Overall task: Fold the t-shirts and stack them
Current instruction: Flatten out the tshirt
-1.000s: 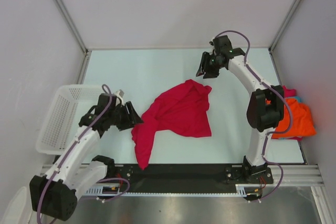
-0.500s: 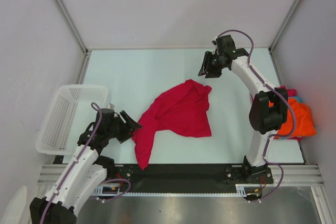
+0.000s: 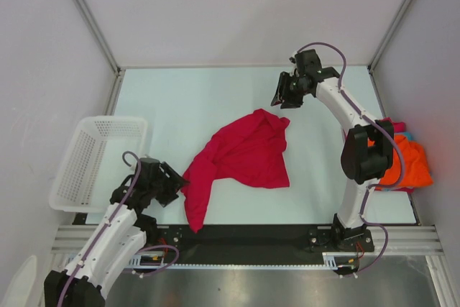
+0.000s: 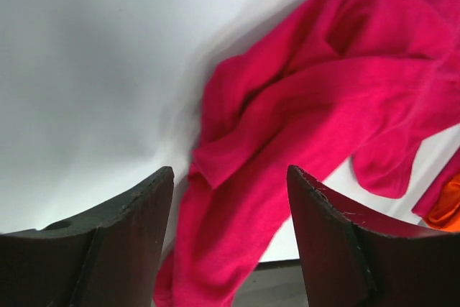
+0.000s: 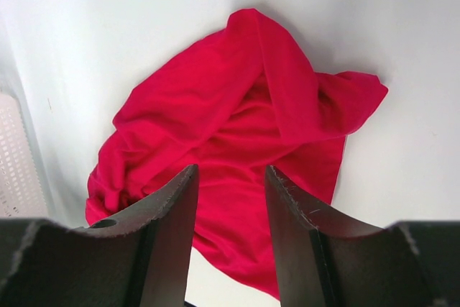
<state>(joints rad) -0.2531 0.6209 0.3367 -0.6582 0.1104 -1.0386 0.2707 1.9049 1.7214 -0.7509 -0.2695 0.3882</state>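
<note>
A crimson red t-shirt [image 3: 244, 154] lies crumpled in the middle of the table, one end trailing toward the near edge. It shows in the left wrist view [image 4: 316, 113] and the right wrist view [image 5: 230, 134]. My left gripper [image 3: 175, 182] is open and empty, low at the shirt's near left edge. My right gripper [image 3: 279, 95] is open and empty, raised beyond the shirt's far right corner. Folded orange [image 3: 406, 163], magenta-pink and teal shirts lie stacked at the right edge, partly hidden by the right arm.
A white lattice basket [image 3: 90, 159] stands at the left edge of the table, beside the left arm. A black strip [image 3: 244, 235] runs along the near edge. Grey walls enclose the table on three sides.
My left arm has swung back toward the near edge and lowered beside the shirt's left edge. My right gripper has shifted only slightly. The shirt has not moved.
</note>
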